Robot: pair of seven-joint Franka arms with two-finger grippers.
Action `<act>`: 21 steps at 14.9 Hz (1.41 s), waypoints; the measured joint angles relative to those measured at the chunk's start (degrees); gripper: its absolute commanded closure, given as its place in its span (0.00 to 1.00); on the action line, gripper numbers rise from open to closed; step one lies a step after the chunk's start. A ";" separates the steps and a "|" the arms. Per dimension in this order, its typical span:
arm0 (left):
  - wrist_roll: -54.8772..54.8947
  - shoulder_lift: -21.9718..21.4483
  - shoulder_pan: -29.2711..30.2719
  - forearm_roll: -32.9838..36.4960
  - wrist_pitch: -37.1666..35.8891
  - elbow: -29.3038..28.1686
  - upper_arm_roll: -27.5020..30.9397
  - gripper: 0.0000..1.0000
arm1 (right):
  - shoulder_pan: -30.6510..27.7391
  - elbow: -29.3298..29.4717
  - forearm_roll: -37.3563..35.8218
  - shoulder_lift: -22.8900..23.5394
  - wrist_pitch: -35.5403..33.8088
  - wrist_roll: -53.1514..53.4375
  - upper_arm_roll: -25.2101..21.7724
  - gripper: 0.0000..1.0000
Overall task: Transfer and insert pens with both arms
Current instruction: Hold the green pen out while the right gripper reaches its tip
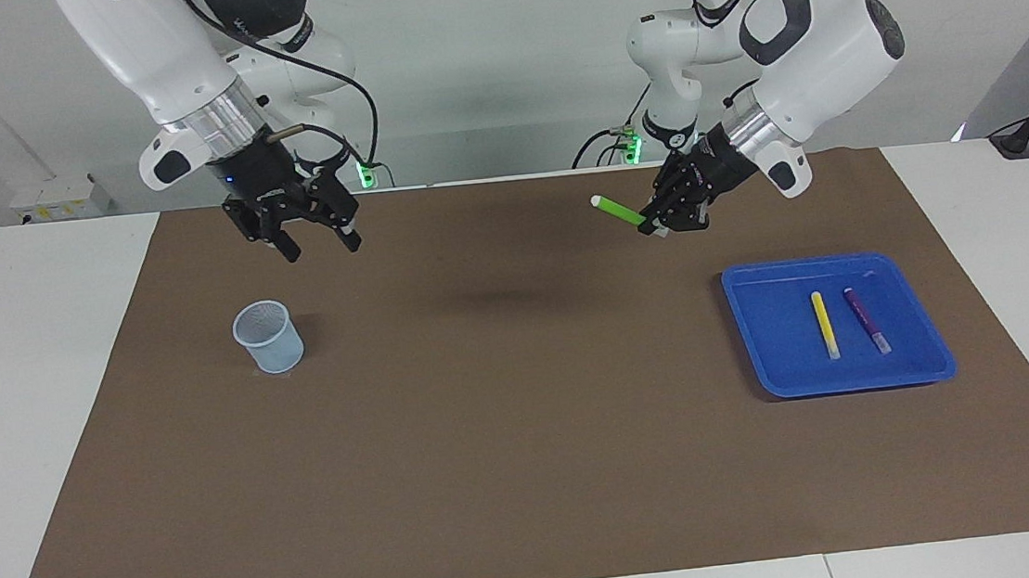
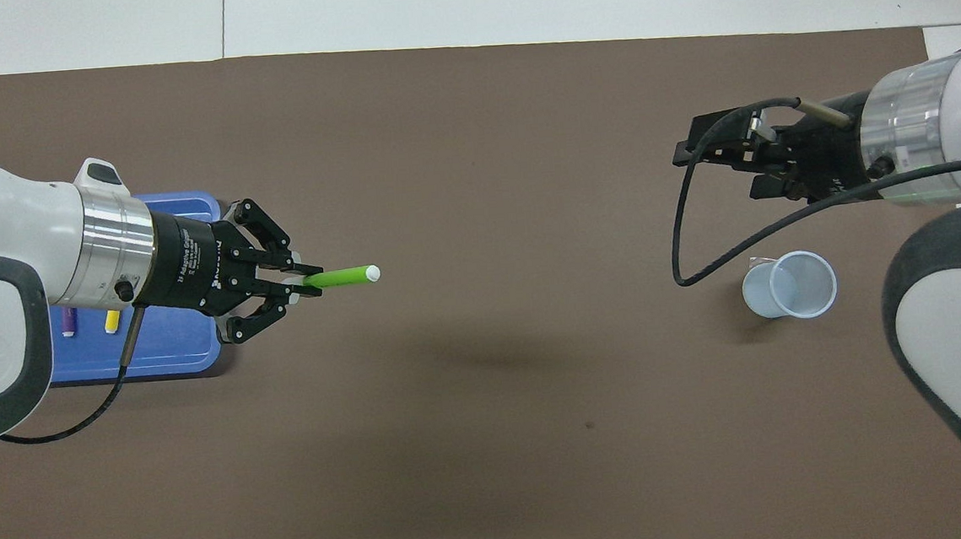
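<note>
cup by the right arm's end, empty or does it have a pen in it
Empty: the overhead view looks straight into the cup and shows only its pale bottom.

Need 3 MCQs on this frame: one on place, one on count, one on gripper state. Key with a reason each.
1. Where do the yellow pen and purple pen lie?
A. in the cup
B. in the blue tray
C. on the bare brown mat

2. How many pens are in view?
A. two
B. three
C. four

3. What is the state of the left gripper?
A. shut on the green pen
B. open over the tray
C. shut on the cup

Key:
1 B: both pens lie side by side on the tray floor.
2 B: green, yellow and purple are seen; the cup looks empty.
3 A: its fingertips pinch one end of the pen up in the air, while the right gripper hangs open and empty.
</note>
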 measured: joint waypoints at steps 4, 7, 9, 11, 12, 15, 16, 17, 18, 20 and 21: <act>0.00 -1.23 -1.41 -3.26 -0.01 -1.65 -0.10 1.00 | 2.16 -1.02 2.72 -0.02 0.22 1.32 0.00 0.00; -0.14 -1.80 -2.40 -4.69 -0.01 -2.80 -0.15 1.00 | 7.55 -2.29 2.87 -0.50 0.25 4.35 0.10 0.00; -0.13 -2.03 -2.44 -5.46 -0.01 -3.38 -0.14 1.00 | 11.31 -2.63 2.88 -0.92 0.25 5.85 0.22 0.00; -0.43 -2.15 -2.90 -5.91 -0.01 -3.62 -0.14 1.00 | 14.87 -3.03 2.88 -1.47 0.24 6.70 0.32 0.00; -0.86 -2.17 -3.30 -6.02 -0.01 -3.64 -0.16 1.00 | 16.46 -3.40 2.88 -1.79 0.24 7.33 0.35 0.00; -1.83 -2.27 -4.16 -6.48 0.04 -3.65 -0.17 1.00 | 20.81 -4.49 2.88 -2.81 0.70 10.65 0.40 0.01; -2.12 -2.29 -4.20 -6.65 0.04 -3.65 -0.17 1.00 | 21.82 -4.74 2.88 -3.05 1.39 11.46 0.44 0.05; -2.29 -2.29 -4.21 -6.80 0.04 -3.66 -0.16 1.00 | 22.67 -4.99 2.88 -3.22 2.23 11.85 0.45 0.08; -2.32 -2.29 -4.26 -6.98 0.04 -3.68 -0.16 1.00 | 23.38 -5.25 2.88 -3.30 3.25 12.03 0.44 0.11; -2.39 -2.29 -4.59 -7.32 0.04 -3.78 -0.16 1.00 | 24.52 -6.13 2.88 -3.30 5.88 12.49 0.45 0.13; -2.44 -2.29 -4.70 -7.52 0.04 -3.81 -0.17 1.00 | 24.80 -6.75 2.88 -3.29 7.41 12.63 0.48 0.13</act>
